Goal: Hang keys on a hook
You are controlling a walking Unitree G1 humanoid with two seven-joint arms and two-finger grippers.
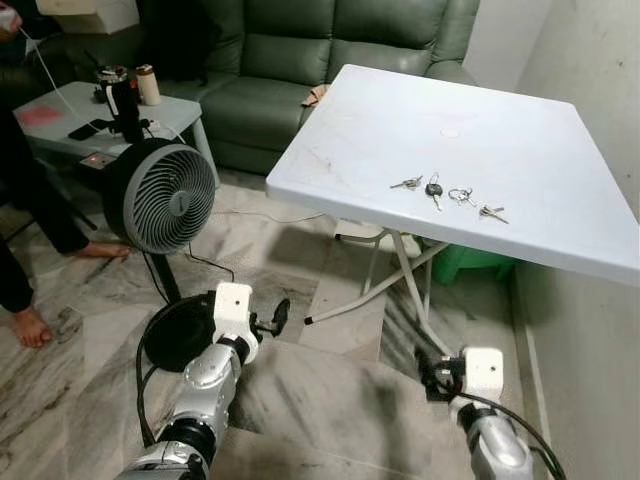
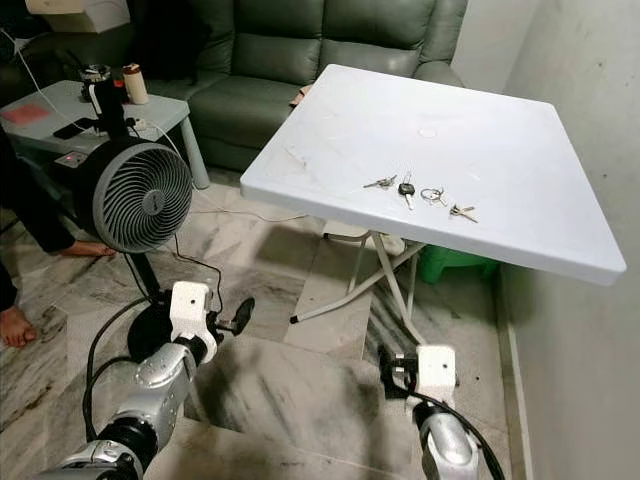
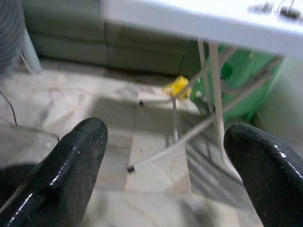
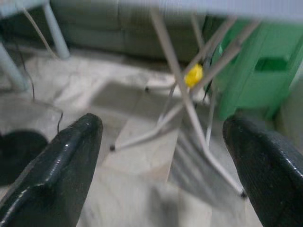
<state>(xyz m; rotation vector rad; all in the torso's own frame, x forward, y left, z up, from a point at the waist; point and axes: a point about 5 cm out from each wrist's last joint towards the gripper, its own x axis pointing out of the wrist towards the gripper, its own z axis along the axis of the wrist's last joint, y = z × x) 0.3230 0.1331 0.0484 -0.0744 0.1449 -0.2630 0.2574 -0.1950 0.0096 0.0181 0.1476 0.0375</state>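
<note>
A string of keys [image 1: 447,194] lies flat on the white folding table [image 1: 350,150], near its front edge; one key has a black head [image 1: 434,188]. Both arms are over the marble floor, in front of the table. My left gripper [image 1: 278,318] is open, and in the left wrist view its two black fingers [image 3: 71,170] stand wide apart with nothing between them. My right gripper [image 1: 428,375] is open too, its fingers [image 4: 61,165] spread and pointing at the table's legs [image 4: 189,109].
A round floor fan [image 1: 160,196] with a trailing cable stands at the left. Behind it is a side table [image 1: 60,115], and a person's bare feet [image 1: 30,326] are at the far left. A green sofa [image 1: 300,60] is at the back, a green stool [image 4: 255,71] under the table, a wall [image 1: 590,380] at the right.
</note>
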